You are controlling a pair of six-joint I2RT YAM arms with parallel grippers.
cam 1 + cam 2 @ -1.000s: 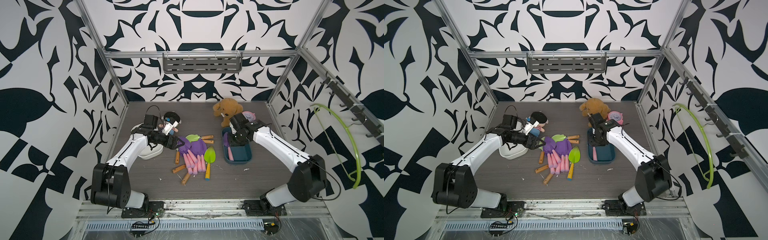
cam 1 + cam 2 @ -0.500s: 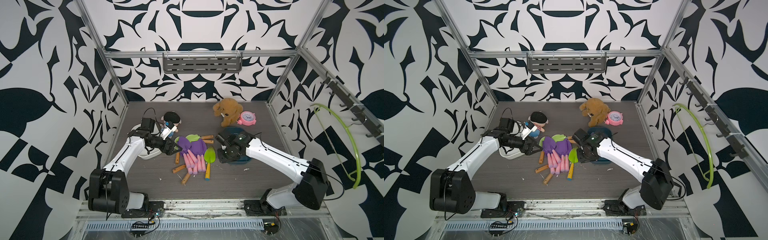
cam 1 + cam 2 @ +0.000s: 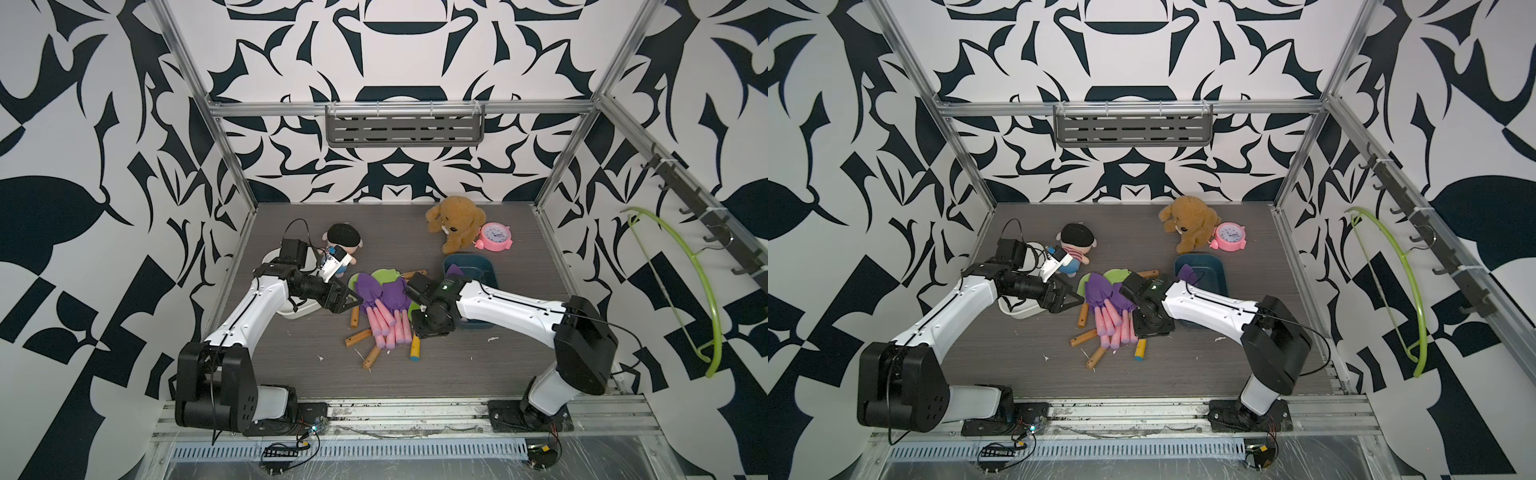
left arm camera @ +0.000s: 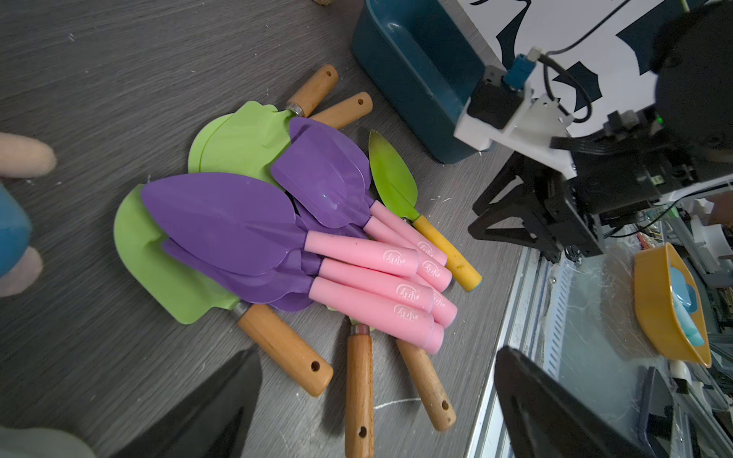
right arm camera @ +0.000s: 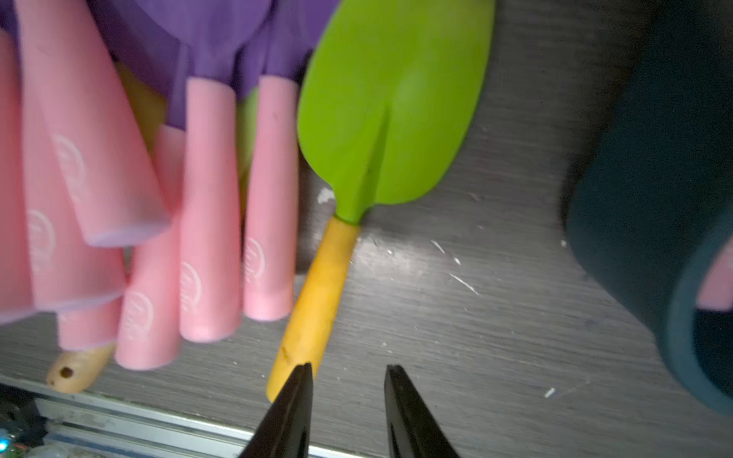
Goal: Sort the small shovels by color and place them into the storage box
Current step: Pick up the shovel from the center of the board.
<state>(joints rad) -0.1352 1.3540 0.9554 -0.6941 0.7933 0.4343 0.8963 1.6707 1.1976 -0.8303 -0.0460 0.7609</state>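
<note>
The grey wood-grain table (image 3: 519, 365) fills the floor of the patterned cell. The left arm (image 3: 249, 316) reaches in from the near left, and its left gripper (image 3: 351, 303) hangs just left of the pile with its jaws spread wide and nothing between them. The right arm (image 3: 511, 309) stretches from the near right across the near edge of the box. It points its right gripper (image 5: 349, 368) down at the pile's right edge. The jaws there are parted only narrowly and are empty; one tip overlaps the end of a yellow handle in the right wrist view (whether it touches cannot be told).

The dark teal storage box (image 3: 492, 274) stands right of centre, with one purple shovel (image 3: 1187, 272) lying inside it. A white bin (image 3: 301, 311) sits at the left, partly under the left arm.

The pile of small shovels (image 4: 277, 238) lies mid-table between the bin and the box. Purple blades with pink handles are stacked on top of green blades with wooden handles, and most handles point near. At the pile's right edge lies the green shovel with the yellow handle (image 5: 392, 111), just beside the box.

Far right sits a brown teddy bear (image 3: 455, 222), far left a doll (image 3: 343, 245), and a pink clock (image 3: 494, 237) stands touching the bear.
</note>
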